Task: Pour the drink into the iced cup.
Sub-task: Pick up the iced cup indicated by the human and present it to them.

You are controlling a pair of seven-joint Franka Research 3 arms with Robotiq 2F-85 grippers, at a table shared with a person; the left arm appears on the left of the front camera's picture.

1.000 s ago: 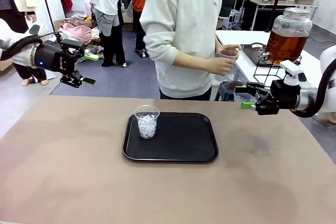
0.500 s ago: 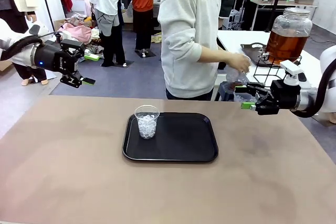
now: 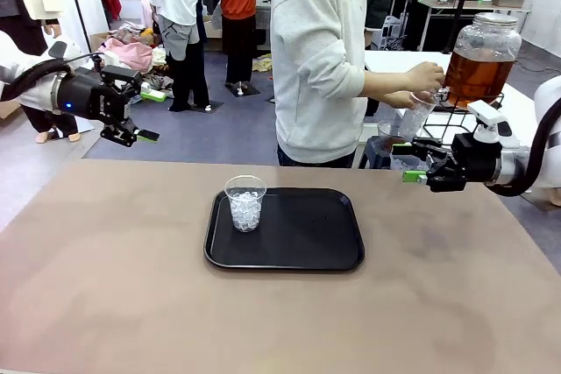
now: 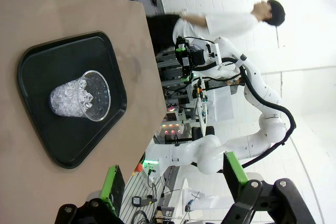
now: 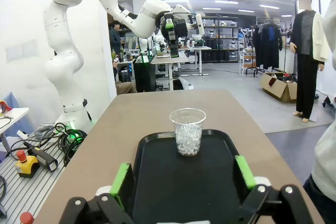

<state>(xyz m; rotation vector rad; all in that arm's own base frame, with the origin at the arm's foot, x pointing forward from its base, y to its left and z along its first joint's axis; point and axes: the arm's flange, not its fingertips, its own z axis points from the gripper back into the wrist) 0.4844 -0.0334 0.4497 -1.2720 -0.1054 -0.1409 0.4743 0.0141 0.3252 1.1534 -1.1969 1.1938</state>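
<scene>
Seeing a clear plastic cup half full of ice cubes [image 3: 245, 203] standing upright on the left part of a flat black plastic tray [image 3: 307, 251], with no liquid in it. Judging the task as barely begun: nothing poured yet.

Locating the drink [image 3: 476, 78], a translucent amber-brown liquid, inside a big round glass dispenser jar with a metal lid [image 3: 495, 37]. Placing that jar well beyond the tray's far right corner, raised on a black wire stand [image 3: 447, 124].

Watching a person in a pale sweatshirt reaching one hand [image 3: 427, 76] to the jar's base, probably working a tap, though too small to be sure. Noting a second clear plastic cup [image 3: 414, 116] held just under it.

Judging what is left: filling that second cup, carrying it over to the tray, and tipping it into the iced cup.

Finding the left gripper [image 3: 136, 137] hovering raised, well off the tray's left side, green-padded jaws spread wide and gripping nothing. Finding the right gripper [image 3: 410, 164] hovering off the tray's far right corner, jaws likewise wide apart and empty.

Seeing bare brown tabletop [image 3: 105, 286] all round the tray, giving open room on every side. Nothing crowding the iced cup, with the tray's right part bare.

Minding the tray's raised rim on any low approach. Minding also the right gripper sitting between the tray and the person's hands, on the likely path of the incoming cup.
</scene>
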